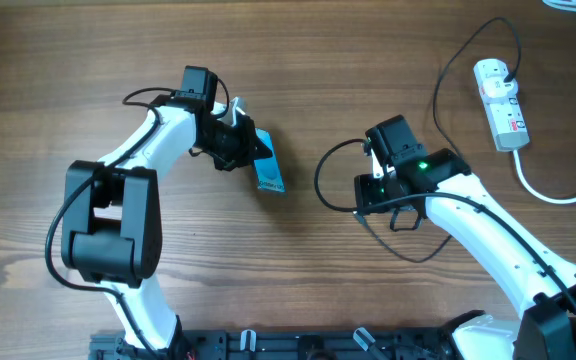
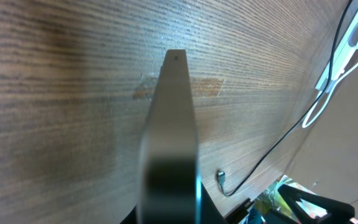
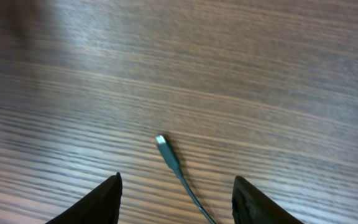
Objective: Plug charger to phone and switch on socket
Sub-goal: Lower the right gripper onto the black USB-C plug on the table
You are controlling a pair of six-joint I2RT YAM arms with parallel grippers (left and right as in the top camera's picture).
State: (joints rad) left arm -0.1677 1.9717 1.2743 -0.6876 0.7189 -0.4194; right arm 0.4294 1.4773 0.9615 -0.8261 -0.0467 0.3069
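Left hand [image 1: 240,142] clamps phone [image 1: 269,172]; right hand [image 3: 176,182] gapes.

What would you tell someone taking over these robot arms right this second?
Left end effector: shut on the phone, held tilted on its edge.
Right end effector: open, hovering over the charger tip, which lies loose on the table.
Socket: far right corner; switch state unreadable.
Done: phone gripped.
Left: grasp the tip, plug it into the phone, switch on the socket.
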